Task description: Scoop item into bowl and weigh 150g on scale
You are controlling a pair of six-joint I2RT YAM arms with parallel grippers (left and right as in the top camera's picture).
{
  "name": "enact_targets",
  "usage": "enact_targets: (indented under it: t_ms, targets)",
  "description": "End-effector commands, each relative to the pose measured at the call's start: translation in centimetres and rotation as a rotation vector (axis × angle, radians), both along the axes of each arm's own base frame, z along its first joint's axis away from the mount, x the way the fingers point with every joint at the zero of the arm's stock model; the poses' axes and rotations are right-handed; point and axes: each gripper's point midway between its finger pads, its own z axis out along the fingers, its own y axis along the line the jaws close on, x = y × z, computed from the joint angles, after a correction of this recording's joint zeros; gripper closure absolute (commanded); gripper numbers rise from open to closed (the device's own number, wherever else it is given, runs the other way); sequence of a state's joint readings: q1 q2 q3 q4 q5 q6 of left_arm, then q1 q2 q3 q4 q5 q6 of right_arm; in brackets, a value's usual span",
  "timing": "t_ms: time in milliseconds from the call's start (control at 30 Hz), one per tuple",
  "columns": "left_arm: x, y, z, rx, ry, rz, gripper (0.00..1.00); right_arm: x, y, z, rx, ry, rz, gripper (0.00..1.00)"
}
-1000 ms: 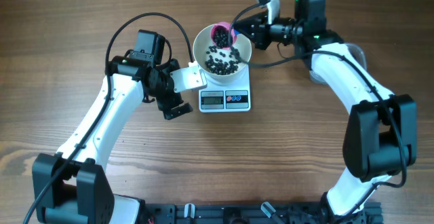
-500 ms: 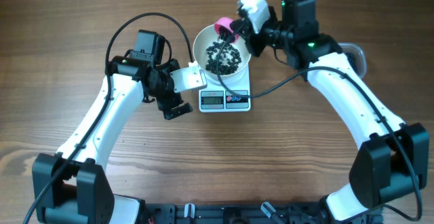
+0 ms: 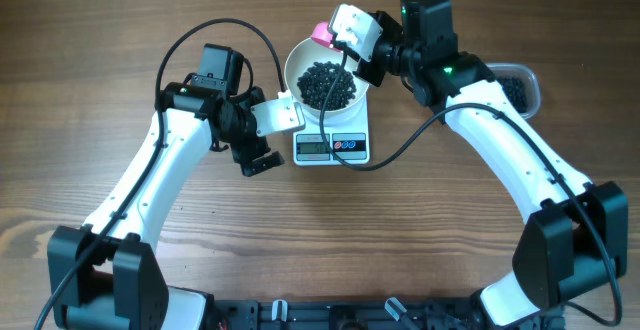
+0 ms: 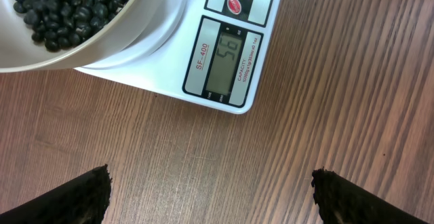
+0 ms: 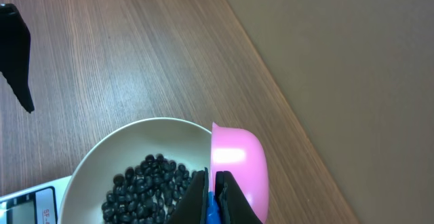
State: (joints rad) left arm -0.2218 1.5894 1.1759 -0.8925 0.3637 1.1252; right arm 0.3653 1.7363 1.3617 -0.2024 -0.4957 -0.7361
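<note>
Moved: right gripper (image 5: 211, 200), clamped on pink scoop (image 5: 237, 159), now upended at bowl's (image 3: 292, 70) upper rim — beans (image 3: 327, 85) in.
Left gripper (image 4: 210, 191): apart.
Scale (image 4: 227, 61): two digits — keep scooping.

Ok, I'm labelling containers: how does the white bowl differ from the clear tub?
The bowl is round, opaque white and sits on the scale; the tub is clear, rounded-rectangular, on the table, partly hidden by the right arm. Both hold black beans.
</note>
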Motion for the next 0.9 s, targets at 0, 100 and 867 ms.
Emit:
enact_targets:
  t_ms: [0,100,867]
  targets:
    - [0.1,-0.4,0.5,-0.011,-0.018,-0.026,0.0,-0.1,0.2,0.9,-0.004,-0.035,0.013,0.96]
    - [0.1,-0.4,0.5,-0.011,-0.018,-0.026,0.0,-0.6,0.6,1.0,0.017,-0.02,0.041,0.96]
    - [0.1,-0.4,0.5,-0.011,-0.018,-0.026,0.0,0.1,-18.6,-2.7,0.588,0.919,-0.735,0.96]
